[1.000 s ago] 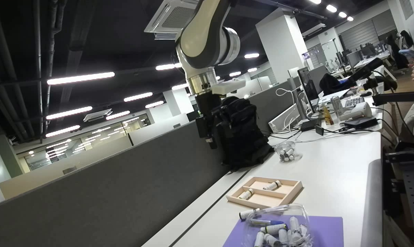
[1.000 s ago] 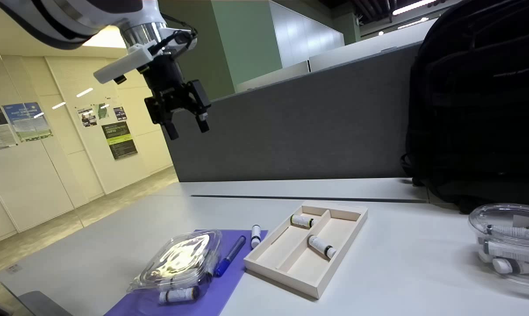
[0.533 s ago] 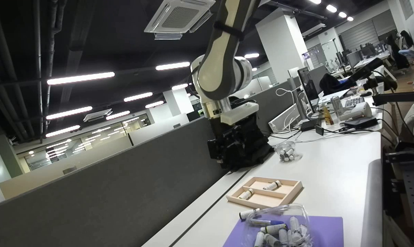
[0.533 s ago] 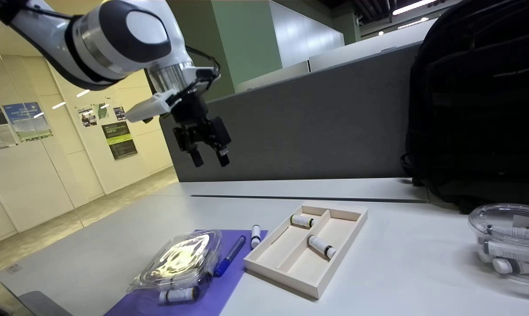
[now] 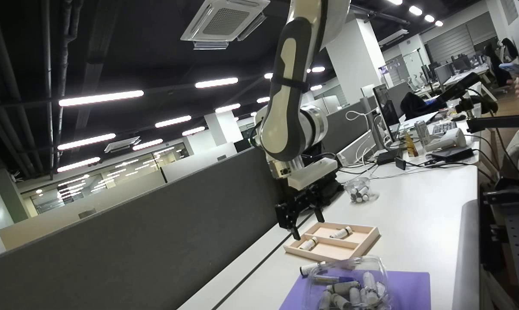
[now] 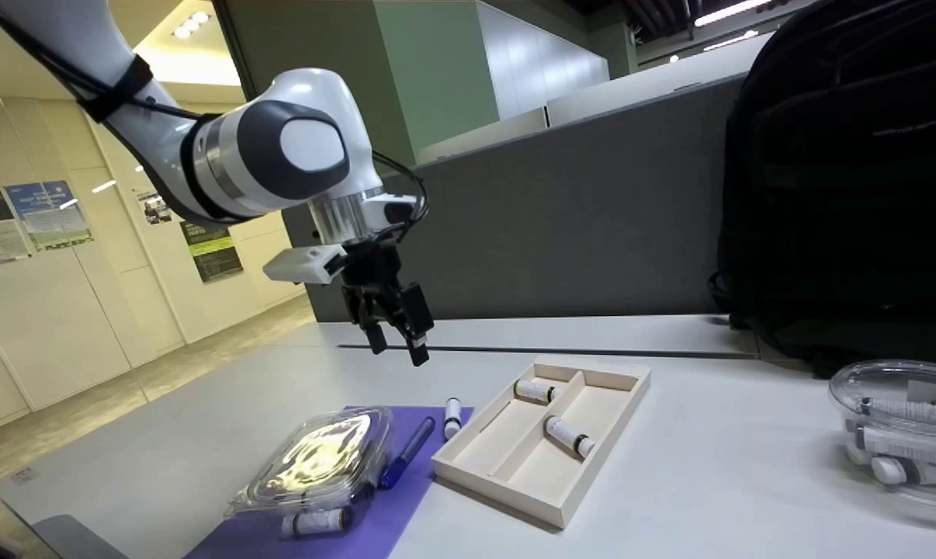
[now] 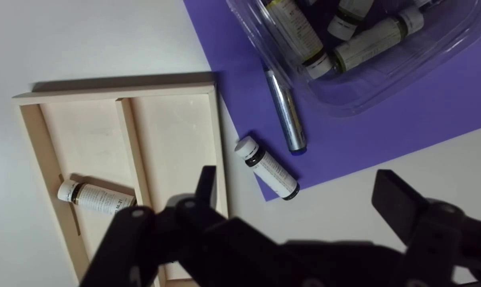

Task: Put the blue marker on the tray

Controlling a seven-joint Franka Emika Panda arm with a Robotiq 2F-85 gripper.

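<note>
The blue marker (image 6: 407, 454) lies on the purple mat beside the clear container. It also shows in the wrist view (image 7: 286, 111), its far end under the container's edge, and in an exterior view (image 5: 328, 280), seen through clear plastic. The light wooden tray (image 6: 507, 501) lies right by the mat, with one small bottle (image 6: 534, 390) and another (image 6: 567, 435) in separate compartments. It also shows in the wrist view (image 7: 117, 93). My gripper (image 6: 399, 351) is open and empty, well above the table. In the wrist view, the marker lies ahead of the spread fingers (image 7: 296, 179).
A loose white-capped bottle (image 7: 272, 173) lies on the mat's corner between marker and tray. The clear container (image 6: 320, 458) with bottles sits on the purple mat (image 7: 384, 139). A grey partition (image 6: 561, 233) runs behind. A black backpack (image 6: 840, 194) and a clear tub (image 6: 903, 435) stand beyond the tray.
My arm has come down steadily toward the table, and in an exterior view also rightward, closer to the tray and the marker. The gripper stays open. The marker, tray and bottles have not moved.
</note>
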